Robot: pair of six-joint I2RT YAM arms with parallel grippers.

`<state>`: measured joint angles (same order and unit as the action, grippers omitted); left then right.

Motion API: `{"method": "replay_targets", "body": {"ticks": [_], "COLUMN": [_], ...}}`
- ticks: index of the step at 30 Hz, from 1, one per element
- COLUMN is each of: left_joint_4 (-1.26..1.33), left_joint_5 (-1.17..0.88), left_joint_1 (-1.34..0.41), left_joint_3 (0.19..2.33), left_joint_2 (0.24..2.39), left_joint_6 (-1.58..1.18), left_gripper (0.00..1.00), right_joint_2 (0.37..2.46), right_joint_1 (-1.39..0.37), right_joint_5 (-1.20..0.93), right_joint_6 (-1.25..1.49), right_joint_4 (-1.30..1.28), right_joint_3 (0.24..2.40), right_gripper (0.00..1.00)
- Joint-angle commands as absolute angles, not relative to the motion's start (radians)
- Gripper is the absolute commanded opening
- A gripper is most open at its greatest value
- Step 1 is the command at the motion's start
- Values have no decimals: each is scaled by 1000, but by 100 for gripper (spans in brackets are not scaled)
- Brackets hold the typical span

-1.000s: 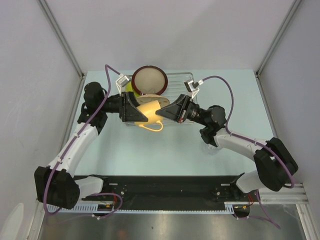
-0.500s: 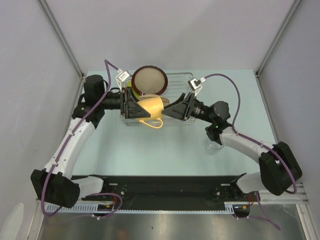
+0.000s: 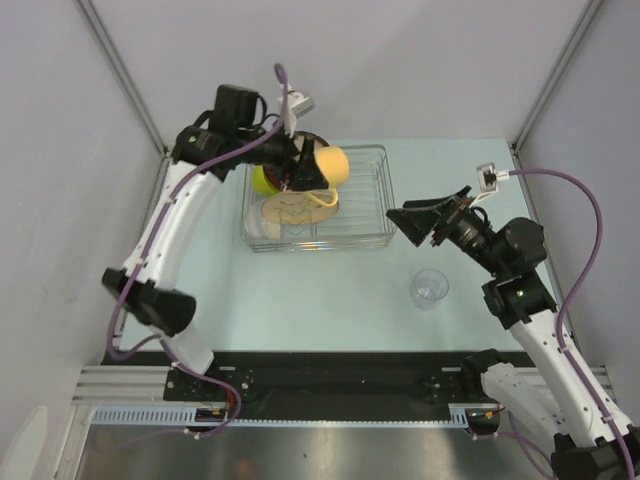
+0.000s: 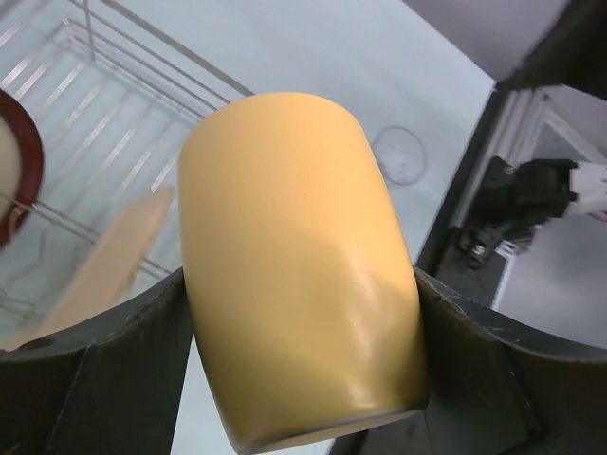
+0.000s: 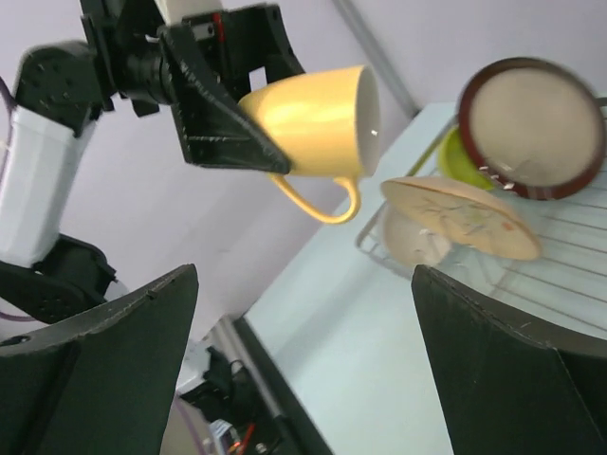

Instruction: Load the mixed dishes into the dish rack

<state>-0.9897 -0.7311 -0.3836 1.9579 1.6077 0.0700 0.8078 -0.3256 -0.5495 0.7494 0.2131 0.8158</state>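
My left gripper (image 3: 318, 170) is shut on the pale yellow mug (image 3: 332, 164) and holds it on its side in the air above the dish rack (image 3: 370, 215). In the left wrist view the mug (image 4: 294, 256) fills the space between both fingers. The rack holds the leafy plate (image 3: 288, 208), the lime-green bowl (image 3: 264, 181), the white bowl (image 5: 413, 242) and the dark-red-rimmed plate (image 5: 533, 128). The small clear glass (image 3: 429, 288) stands on the table, right of the rack. My right gripper (image 3: 412, 221) is open and empty, just off the rack's right side.
Grey walls close in the table on the left, back and right. The black rail (image 3: 330, 375) with both arm bases runs along the near edge. The rack's right half (image 3: 355, 190) has bare wire slots.
The right gripper opened, let go of the mug and drew back to the right. The left arm lifted the mug up and toward the back, over the rack.
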Motion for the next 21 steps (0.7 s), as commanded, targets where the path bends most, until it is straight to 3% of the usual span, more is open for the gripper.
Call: {"method": "replay_targets", "body": {"ticks": [1, 9, 14, 21], "left_joint_4": [-1098, -1011, -1003, -949], "left_joint_5": [-594, -574, -526, -541], "left_joint_1": [-431, -439, -454, -482], "left_joint_3": [2254, 2364, 2557, 2465], "left_joint_2": [1790, 1920, 2020, 2017], "left_joint_6": [187, 193, 241, 262], "left_gripper": [0, 0, 0, 1], "right_joint_2": [770, 959, 1100, 1253], "right_joint_1": [-408, -684, -824, -874], "right_joint_5": [-273, 47, 231, 302], "right_joint_6": [533, 302, 76, -135], "right_joint_4": [-39, -77, -14, 149], "right_joint_3": [828, 830, 851, 899], "right_gripper": [100, 100, 100, 100]}}
